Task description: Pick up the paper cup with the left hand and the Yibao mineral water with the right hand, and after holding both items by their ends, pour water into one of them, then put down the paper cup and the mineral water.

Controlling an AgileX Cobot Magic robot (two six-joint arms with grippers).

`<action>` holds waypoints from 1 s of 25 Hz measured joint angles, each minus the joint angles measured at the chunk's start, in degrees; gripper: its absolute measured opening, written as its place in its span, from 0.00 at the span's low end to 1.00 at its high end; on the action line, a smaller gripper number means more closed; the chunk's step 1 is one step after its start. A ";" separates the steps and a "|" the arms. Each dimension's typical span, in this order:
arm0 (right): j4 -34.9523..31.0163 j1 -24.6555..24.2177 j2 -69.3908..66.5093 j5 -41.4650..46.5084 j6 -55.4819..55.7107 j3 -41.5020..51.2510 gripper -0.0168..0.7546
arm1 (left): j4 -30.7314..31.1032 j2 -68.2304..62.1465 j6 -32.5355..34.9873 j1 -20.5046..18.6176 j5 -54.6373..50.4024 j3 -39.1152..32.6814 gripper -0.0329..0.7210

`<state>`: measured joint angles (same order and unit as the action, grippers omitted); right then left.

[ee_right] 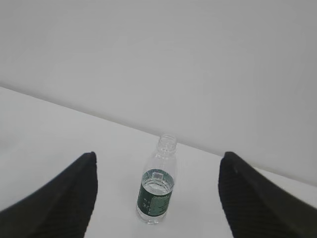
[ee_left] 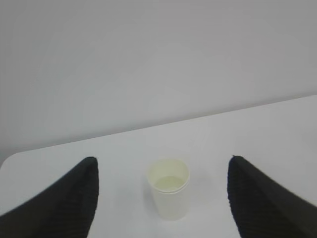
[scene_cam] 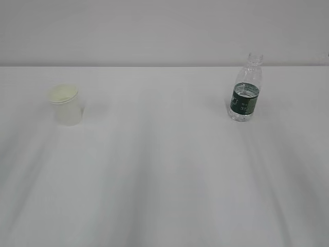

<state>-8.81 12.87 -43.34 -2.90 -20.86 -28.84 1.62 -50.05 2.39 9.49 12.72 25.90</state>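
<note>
The white paper cup (scene_cam: 66, 105) stands upright at the left of the white table; the left wrist view shows it (ee_left: 169, 188) ahead, centred between the fingers. The Yibao mineral water bottle (scene_cam: 245, 90), clear with a dark green label and no cap, stands upright at the right; the right wrist view shows it (ee_right: 157, 190) ahead, between the fingers. My left gripper (ee_left: 162, 171) is open wide and empty, short of the cup. My right gripper (ee_right: 157, 166) is open wide and empty, short of the bottle. Neither arm shows in the exterior view.
The white table (scene_cam: 164, 175) runs back to a plain grey-white wall (scene_cam: 154, 31). In the left wrist view the table's far left corner (ee_left: 10, 161) shows.
</note>
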 joint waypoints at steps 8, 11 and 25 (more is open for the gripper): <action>0.09 0.00 12.32 13.01 -2.77 0.10 0.77 | -1.96 22.95 0.10 0.00 -22.86 -0.05 0.82; 0.09 0.00 15.54 15.48 -2.28 0.10 0.77 | -2.07 30.01 0.10 0.00 -29.99 0.11 0.82; 31.68 0.00 26.49 36.66 27.37 -0.24 0.77 | -4.50 40.02 0.10 0.00 -52.37 4.25 0.82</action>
<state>22.87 12.87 -16.85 33.76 6.51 -29.08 -2.88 -10.03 2.49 9.49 -39.64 30.15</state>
